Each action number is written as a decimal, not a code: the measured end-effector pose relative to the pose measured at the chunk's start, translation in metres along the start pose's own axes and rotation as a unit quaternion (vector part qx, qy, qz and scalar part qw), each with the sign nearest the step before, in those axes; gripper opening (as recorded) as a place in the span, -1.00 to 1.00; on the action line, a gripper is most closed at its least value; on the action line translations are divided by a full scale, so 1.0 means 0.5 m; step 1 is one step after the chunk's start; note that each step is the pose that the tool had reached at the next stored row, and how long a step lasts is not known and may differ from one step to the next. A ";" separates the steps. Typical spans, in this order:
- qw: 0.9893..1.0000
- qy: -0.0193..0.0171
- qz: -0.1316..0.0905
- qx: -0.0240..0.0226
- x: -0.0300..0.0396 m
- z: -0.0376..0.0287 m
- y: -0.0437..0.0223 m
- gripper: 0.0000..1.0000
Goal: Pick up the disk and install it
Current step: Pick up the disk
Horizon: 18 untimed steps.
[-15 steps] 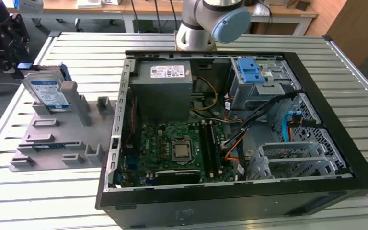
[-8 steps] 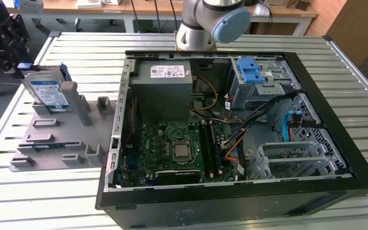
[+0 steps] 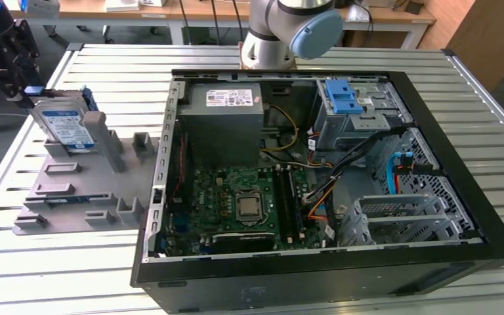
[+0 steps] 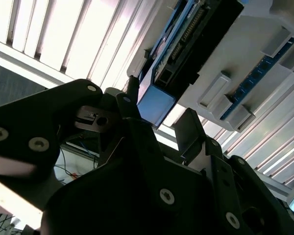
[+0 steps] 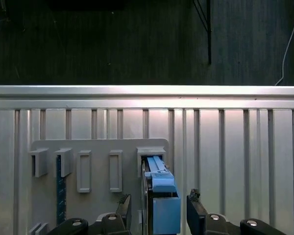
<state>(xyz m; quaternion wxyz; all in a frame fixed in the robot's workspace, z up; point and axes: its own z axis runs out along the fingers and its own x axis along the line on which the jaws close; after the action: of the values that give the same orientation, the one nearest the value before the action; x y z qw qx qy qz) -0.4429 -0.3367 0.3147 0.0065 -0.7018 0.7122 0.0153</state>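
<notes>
At the upper left of the exterior view, the disk stands on edge in a grey slotted holder; low in the first wrist view, the gripper sits parted astride its blue carrier, a narrow gap on each side, clamping nothing; a clean grasp wants those gaps even and the fingers square to the flat faces; the exterior view adds the label face and the open computer case at frame right; the first wrist view supplies the edge-on alignment.
</notes>
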 end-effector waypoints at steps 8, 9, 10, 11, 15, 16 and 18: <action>1.000 0.000 0.000 0.000 0.000 0.001 0.000 0.14; 1.000 0.000 0.000 0.000 0.000 0.001 0.000 0.14; 1.000 0.000 0.000 0.000 0.000 0.001 0.000 0.14; 1.000 0.000 0.000 0.000 0.000 0.001 0.000 0.14; 1.000 0.000 -0.001 0.000 0.000 0.002 0.000 -0.04; 1.000 0.000 -0.001 0.000 0.000 0.002 0.000 -0.04; 1.000 0.000 -0.001 -0.001 -0.001 0.004 0.000 -0.04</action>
<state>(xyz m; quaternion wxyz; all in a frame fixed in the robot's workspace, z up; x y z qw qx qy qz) -0.4427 -0.3362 0.3128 0.0060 -0.7023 0.7117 0.0158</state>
